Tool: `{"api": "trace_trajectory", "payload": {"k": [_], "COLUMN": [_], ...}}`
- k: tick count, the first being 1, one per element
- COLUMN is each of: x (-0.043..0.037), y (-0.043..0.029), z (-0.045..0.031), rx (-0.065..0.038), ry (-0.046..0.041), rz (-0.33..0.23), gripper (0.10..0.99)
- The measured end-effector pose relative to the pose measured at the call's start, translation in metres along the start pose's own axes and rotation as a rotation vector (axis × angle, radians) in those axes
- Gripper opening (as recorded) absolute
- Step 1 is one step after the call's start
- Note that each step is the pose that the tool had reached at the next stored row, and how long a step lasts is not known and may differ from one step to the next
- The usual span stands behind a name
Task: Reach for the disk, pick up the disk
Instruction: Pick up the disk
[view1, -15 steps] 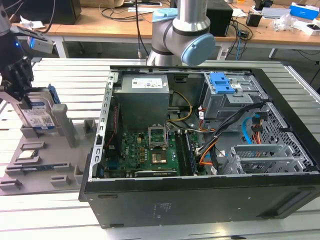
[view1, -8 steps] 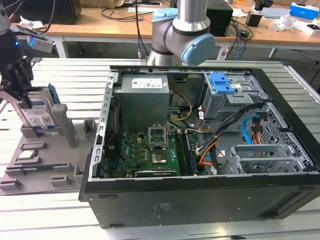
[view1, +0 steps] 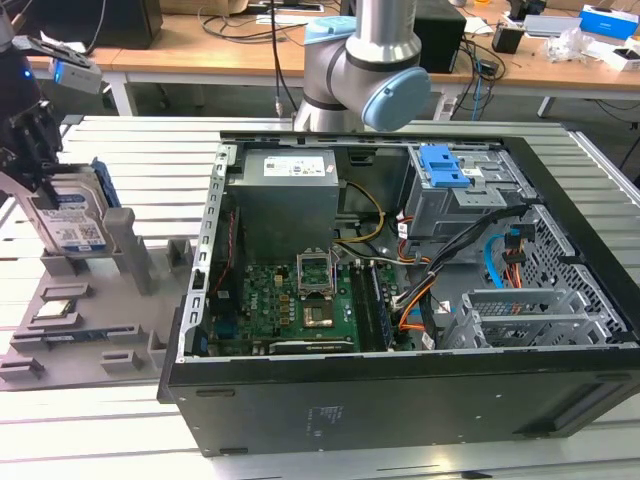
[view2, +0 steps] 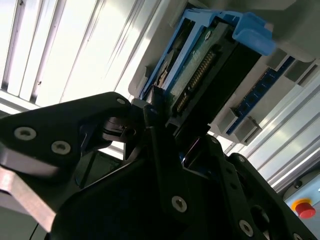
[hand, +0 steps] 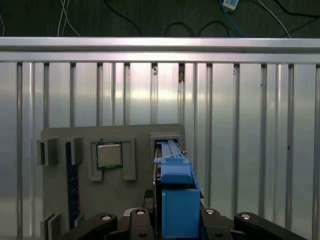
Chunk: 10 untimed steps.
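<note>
Exterior view: disk (view1: 72, 222) upright in grey holder (view1: 95, 310) slot, claw (view1: 38, 192) straddling it; grip cannot tell.

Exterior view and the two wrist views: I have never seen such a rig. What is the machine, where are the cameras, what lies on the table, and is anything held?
The machine is a grey robot arm with a black gripper. The exterior view comes from a camera off the arm, looking across a slatted metal table. Both wrist views come from cameras riding on the arm, near the gripper. On the table lie an open computer case and, at the exterior view's left, a grey holder. The holder carries a processor chip, a memory stick and the disk, which stands on edge in a slot. The gripper is at the disk's top end; whether it grips the disk I cannot tell.
</note>
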<state>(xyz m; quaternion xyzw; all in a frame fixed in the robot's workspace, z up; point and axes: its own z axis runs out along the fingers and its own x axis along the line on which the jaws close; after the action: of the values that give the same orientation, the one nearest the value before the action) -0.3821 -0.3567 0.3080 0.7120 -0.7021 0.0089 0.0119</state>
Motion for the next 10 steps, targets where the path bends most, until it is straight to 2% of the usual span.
{"api": "trace_trajectory", "payload": {"k": [10], "x": [0.0004], "y": [-0.0001], "z": [-0.0134], "rx": [0.0], "ry": [-0.0001], "rz": [0.0], "gripper": [0.361]}}
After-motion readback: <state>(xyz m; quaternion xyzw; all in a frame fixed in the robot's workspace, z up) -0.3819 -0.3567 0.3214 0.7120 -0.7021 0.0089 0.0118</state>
